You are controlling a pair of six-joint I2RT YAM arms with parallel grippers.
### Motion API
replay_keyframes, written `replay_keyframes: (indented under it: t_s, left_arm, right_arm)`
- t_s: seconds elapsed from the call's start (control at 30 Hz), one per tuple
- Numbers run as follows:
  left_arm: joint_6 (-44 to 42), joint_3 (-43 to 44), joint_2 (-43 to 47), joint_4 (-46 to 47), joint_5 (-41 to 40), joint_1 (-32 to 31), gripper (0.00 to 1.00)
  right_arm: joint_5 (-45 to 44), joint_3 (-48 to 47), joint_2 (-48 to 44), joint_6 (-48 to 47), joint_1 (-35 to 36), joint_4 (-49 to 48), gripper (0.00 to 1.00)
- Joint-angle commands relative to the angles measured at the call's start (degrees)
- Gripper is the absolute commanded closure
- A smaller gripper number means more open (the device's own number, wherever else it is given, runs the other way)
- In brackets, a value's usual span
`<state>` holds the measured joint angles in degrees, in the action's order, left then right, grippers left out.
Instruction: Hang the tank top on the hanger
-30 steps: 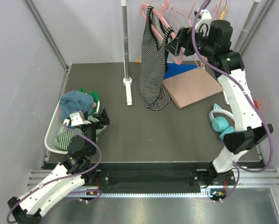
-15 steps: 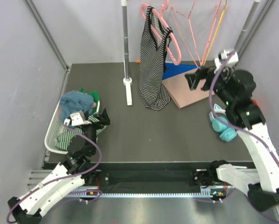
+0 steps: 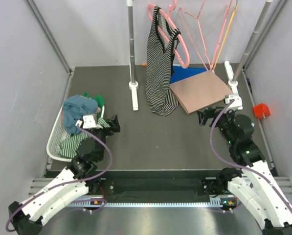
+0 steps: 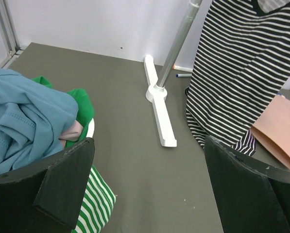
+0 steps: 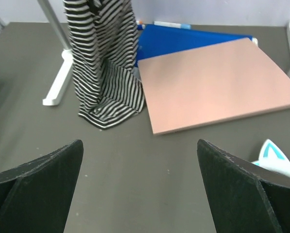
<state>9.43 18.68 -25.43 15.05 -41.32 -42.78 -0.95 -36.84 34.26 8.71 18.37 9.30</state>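
The right arm has come down from the far side, where its pincer was up at the hanger a moment ago, and now sits folded low at the near right; the left arm has shifted only a little beside the basket. The right pincer [image 3: 204, 116] is spread wide with nothing between its fingers, hovering over the bare desk [image 3: 150, 142] and facing the far side. In the right wrist view it [image 5: 139, 145] looks over the board and the striped cloth. The left pincer [image 3: 111, 122] is also spread and empty, just right of the white basket [image 3: 55, 139]. The tank top [image 3: 160, 68] hangs from the hanger [image 3: 185, 55] at the far middle, just right of the upright pole [image 3: 131, 44]. Its straps are up on the hanger, away from its hook, and one pink arm slopes down clear of the cloth on the right. Its hem is bunched on the desk, touching the near left corner of the pink-brown board [image 3: 200, 90], which lies over a blue sheet [image 3: 185, 74]. The left wrist view shows the same striped cloth [image 4: 232, 73] draping down to the desk beside the pole's white foot [image 4: 162, 121]. To the right of the hanger hang thin pink wire hangers [image 3: 199, 34] and an orange-yellow hanger [image 3: 225, 32]. The basket holds a teal-blue cloth [image 3: 77, 107] and a green-and-white striped garment [image 3: 72, 144]. A small red object [image 3: 261, 110] lies at the right edge.
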Motion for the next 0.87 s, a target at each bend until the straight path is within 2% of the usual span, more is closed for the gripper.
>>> replay_keyframes:
  t_s: [0.0,0.23,0.83]
  left_arm:
    - [-0.82,0.58,-1.02,3.4,1.86,-0.02,0.01]
    - [-1.61,-0.83,-1.2,5.78,2.38,-0.02,0.01]
    - [-1.78,-0.31,-1.11,4.46,1.33,-0.02,0.01]
  right_arm:
    - [-4.76,4.3,-3.85,0.6,0.61,-5.52,0.0]
    - [-7.92,9.77,-6.84,1.83,0.53,-6.84,0.0]
    - [-9.16,10.3,-6.13,2.36,0.61,-6.93,0.0]
